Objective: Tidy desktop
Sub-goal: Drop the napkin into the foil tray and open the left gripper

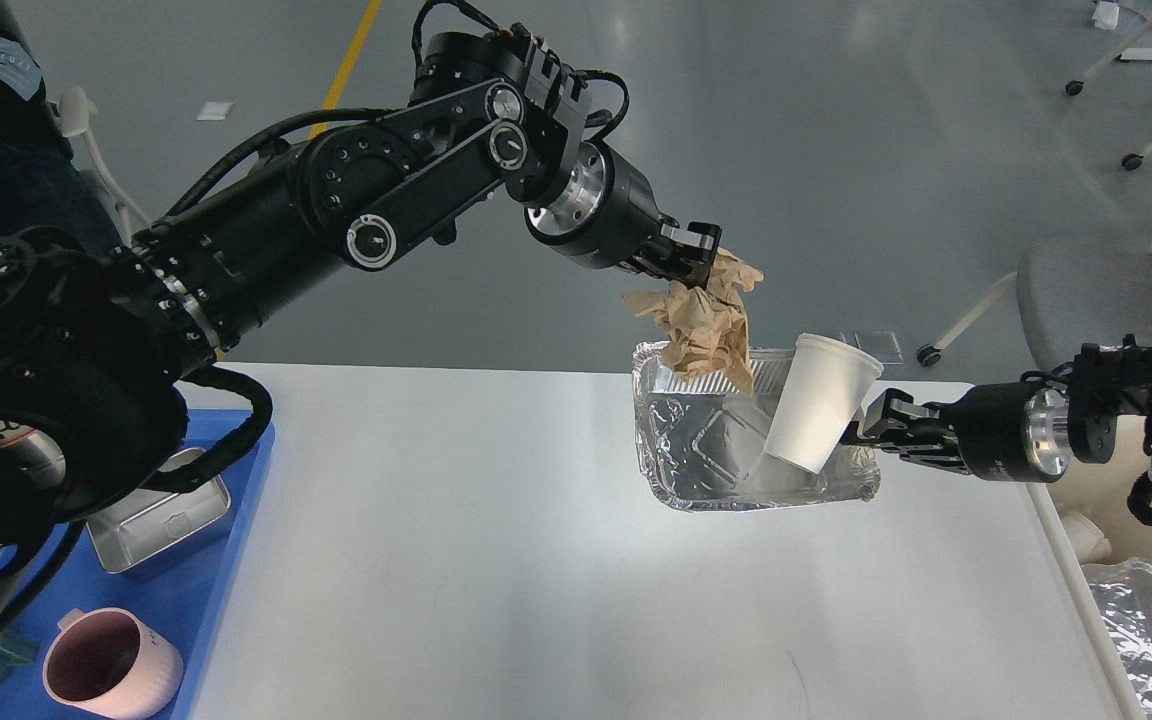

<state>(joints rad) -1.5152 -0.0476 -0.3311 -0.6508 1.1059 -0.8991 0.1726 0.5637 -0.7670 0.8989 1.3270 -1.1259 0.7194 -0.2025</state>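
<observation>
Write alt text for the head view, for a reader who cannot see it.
The left gripper holds crumpled brown paper above a foil tray at the right side of the white desktop, while the right gripper is at the tray and the tilted white paper cup leaning in it; its jaws are hard to read, so what they grip is unclear. A blue tray at left holds a metal tin and a pink mug.

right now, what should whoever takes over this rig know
Left gripper: shut on the crumpled brown paper, held in the air over the far edge of the foil tray.
Right gripper: at the foil tray and the tilted white paper cup, which leans in the tray; the jaws are hard to read, so what they grip is unclear.
Desktop: the foil tray and cup are at its right side. The blue tray at the left edge holds a metal tin and a pink mug.
Done: paper is off the table. Left: release the paper, probably into the foil tray, then clear tray and cup.
</observation>
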